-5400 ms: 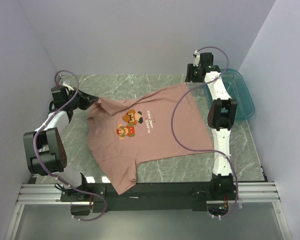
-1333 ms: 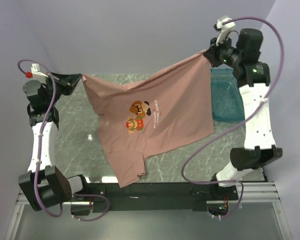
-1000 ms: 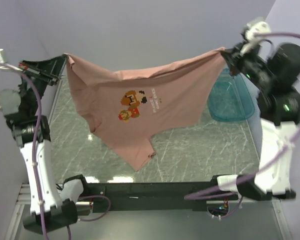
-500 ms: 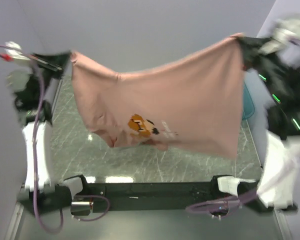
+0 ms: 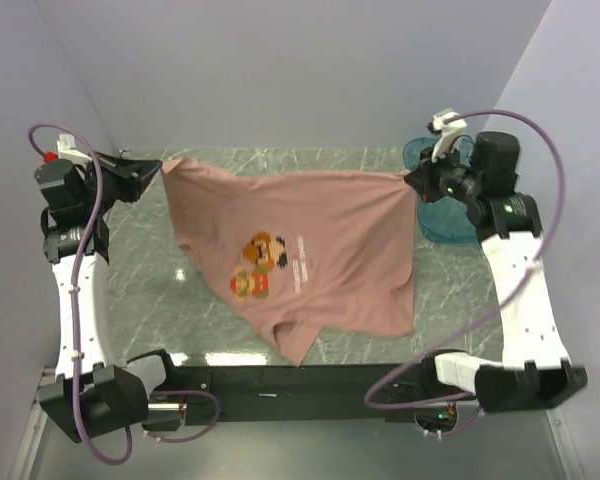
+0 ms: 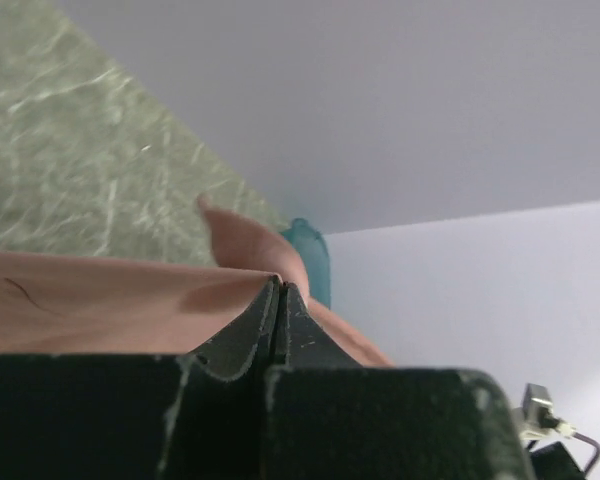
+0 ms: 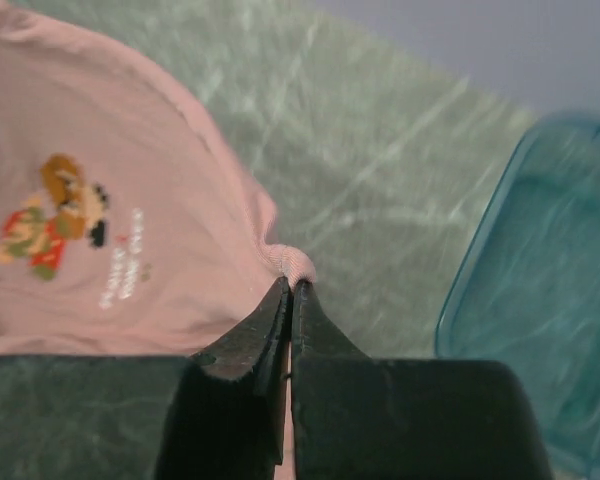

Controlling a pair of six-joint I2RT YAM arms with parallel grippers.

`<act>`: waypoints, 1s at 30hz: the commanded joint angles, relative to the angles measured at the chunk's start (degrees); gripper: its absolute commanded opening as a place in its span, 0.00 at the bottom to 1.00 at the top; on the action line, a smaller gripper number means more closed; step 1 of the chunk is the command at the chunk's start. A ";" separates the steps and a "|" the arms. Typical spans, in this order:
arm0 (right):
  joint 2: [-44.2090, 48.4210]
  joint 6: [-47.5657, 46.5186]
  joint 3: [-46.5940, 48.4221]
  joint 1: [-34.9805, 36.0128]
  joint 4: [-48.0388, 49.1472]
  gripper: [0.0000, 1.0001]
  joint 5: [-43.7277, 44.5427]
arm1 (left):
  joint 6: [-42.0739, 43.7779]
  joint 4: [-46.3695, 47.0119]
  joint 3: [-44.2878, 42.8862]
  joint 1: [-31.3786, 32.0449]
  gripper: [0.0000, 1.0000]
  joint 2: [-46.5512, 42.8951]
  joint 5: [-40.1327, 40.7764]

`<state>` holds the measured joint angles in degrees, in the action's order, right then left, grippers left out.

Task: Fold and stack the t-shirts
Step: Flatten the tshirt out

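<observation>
Soft, even light. Overhead view sharp; pale glare on tabletop at 7 o'clock. Both wrist views soft, blurred.

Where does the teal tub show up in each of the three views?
Top external: teal tub sits right of centre, just past the t-shirt's right corner.
Left wrist: only a sliver near mid-frame, behind the lifted cloth.
Right wrist: it fills the right edge.
Shared landmark: the pink t-shirt, visible in all three views.
</observation>
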<state>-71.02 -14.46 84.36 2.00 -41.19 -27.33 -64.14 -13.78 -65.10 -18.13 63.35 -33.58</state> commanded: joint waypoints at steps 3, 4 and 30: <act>4.14 -0.05 2.30 -0.24 7.00 0.00 -5.01 | 0.42 4.29 -3.45 -0.24 0.00 -1.48 -3.15; 4.23 0.30 2.48 -0.24 7.09 0.00 -5.45 | 0.07 4.55 -3.37 -0.15 0.00 -1.39 -3.24; -7.19 3.38 -3.85 -0.15 15.35 0.00 -4.66 | -4.33 18.87 6.65 0.46 0.00 12.66 -1.40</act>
<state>-75.20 -12.21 80.99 1.98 -29.58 -32.42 -68.42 -0.62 -58.78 -18.09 72.58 -35.66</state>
